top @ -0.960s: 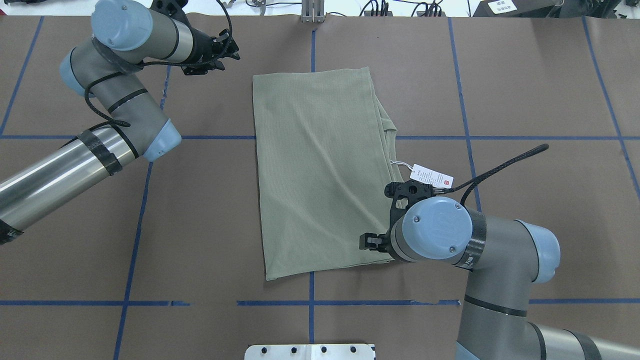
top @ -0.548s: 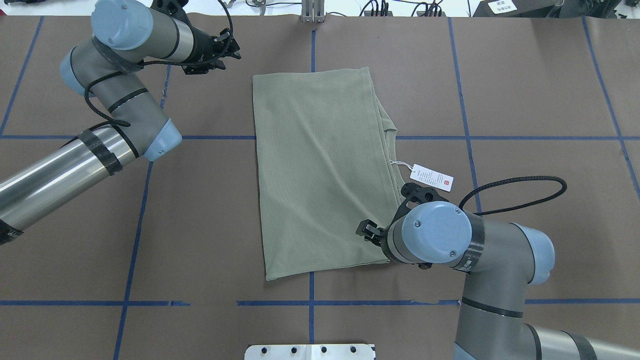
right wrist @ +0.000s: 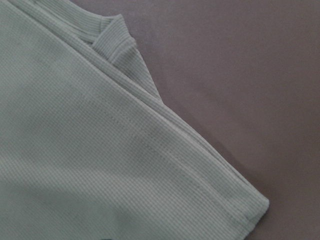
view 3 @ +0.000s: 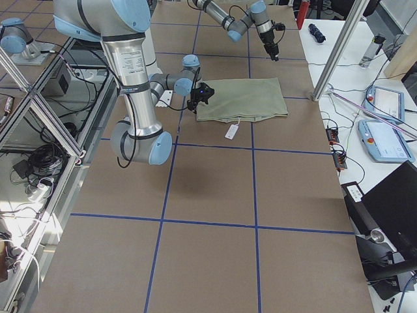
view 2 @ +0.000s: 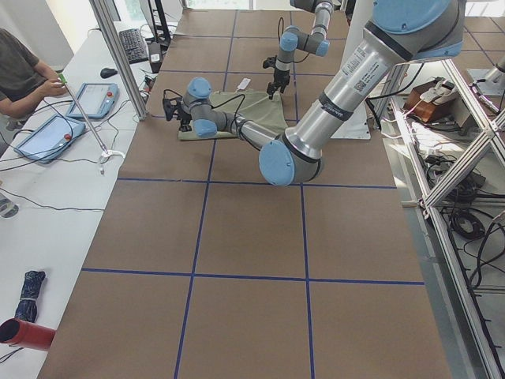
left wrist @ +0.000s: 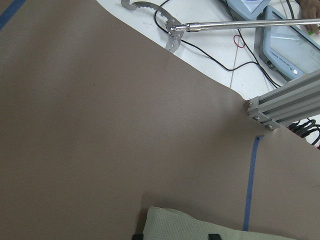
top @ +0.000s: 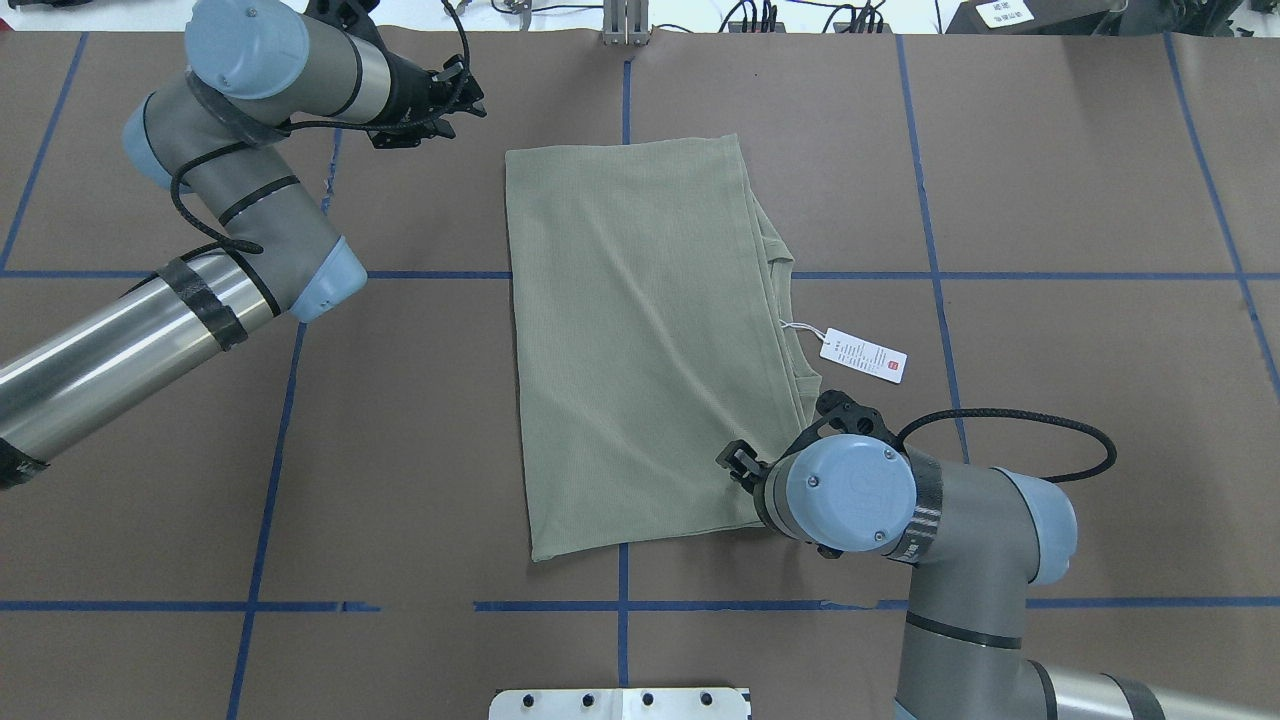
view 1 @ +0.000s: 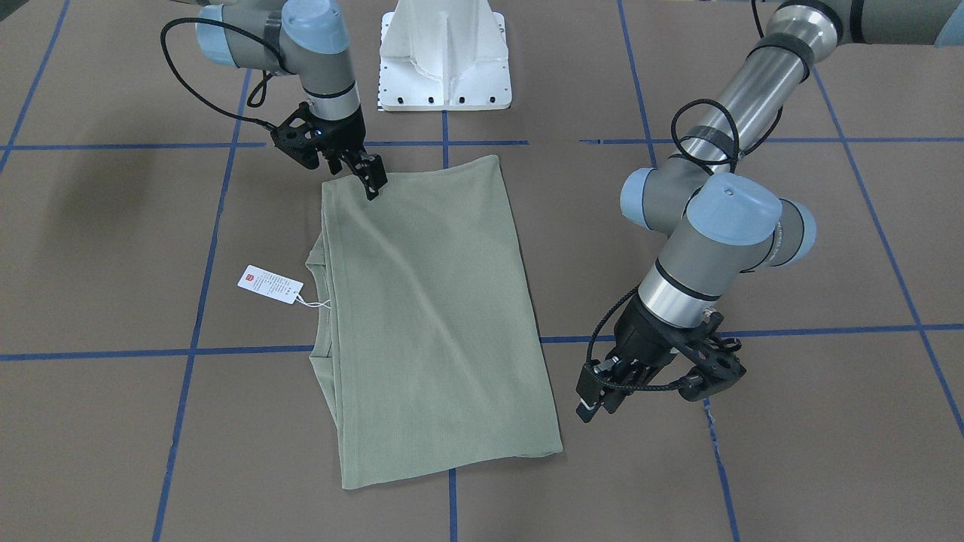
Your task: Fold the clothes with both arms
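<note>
— Shirt [top: 640,340]: where is it laid?
— Folded flat mid-table [top: 1050,180], tag [top: 863,356] beside it.
— Grippers?
— Left gripper [view 1: 593,397] is held part open near the far corner; right gripper [top: 738,462] is lowered at the near corner, spread untellable.

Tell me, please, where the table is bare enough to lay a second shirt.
Bare: the table at its far right, beyond the hang tag; also the strip between the shirt and the left arm. Crowded: the shirt's near right corner under the right hand, and its far left corner beside the left hand.
</note>
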`<action>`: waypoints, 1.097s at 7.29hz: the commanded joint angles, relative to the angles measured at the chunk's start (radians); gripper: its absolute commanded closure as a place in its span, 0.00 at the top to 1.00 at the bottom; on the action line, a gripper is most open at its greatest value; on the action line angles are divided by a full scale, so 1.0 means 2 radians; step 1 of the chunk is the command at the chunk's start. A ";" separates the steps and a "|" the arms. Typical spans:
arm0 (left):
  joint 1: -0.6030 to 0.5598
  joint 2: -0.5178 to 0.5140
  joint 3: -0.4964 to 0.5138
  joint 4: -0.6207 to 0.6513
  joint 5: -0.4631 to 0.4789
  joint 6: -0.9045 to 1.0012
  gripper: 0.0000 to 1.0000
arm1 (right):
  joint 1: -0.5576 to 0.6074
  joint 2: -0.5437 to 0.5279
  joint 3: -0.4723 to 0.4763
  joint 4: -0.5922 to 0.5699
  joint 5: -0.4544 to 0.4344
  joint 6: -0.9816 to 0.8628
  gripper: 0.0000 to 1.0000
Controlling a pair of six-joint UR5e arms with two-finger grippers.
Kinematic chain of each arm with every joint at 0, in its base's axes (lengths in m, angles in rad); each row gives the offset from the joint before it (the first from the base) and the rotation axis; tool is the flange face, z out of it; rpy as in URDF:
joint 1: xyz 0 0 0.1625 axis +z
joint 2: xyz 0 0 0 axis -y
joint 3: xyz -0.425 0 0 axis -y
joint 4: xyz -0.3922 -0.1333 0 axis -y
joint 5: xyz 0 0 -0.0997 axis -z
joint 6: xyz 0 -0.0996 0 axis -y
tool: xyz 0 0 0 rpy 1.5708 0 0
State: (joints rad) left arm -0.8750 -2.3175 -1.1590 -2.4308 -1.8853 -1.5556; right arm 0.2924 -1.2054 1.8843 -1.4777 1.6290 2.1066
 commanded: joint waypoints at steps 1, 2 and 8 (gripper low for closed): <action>0.000 0.001 -0.004 0.003 0.000 -0.001 0.53 | -0.001 -0.001 -0.006 0.000 0.000 0.001 0.80; 0.000 0.001 -0.004 0.003 0.000 -0.001 0.53 | -0.001 0.001 -0.009 0.000 0.000 0.001 0.60; 0.001 0.002 -0.011 0.004 -0.001 -0.002 0.53 | 0.002 0.003 0.007 -0.001 0.005 -0.016 0.00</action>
State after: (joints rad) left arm -0.8739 -2.3132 -1.1772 -2.4224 -1.8867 -1.5577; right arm 0.2949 -1.2036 1.8826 -1.4776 1.6414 2.0745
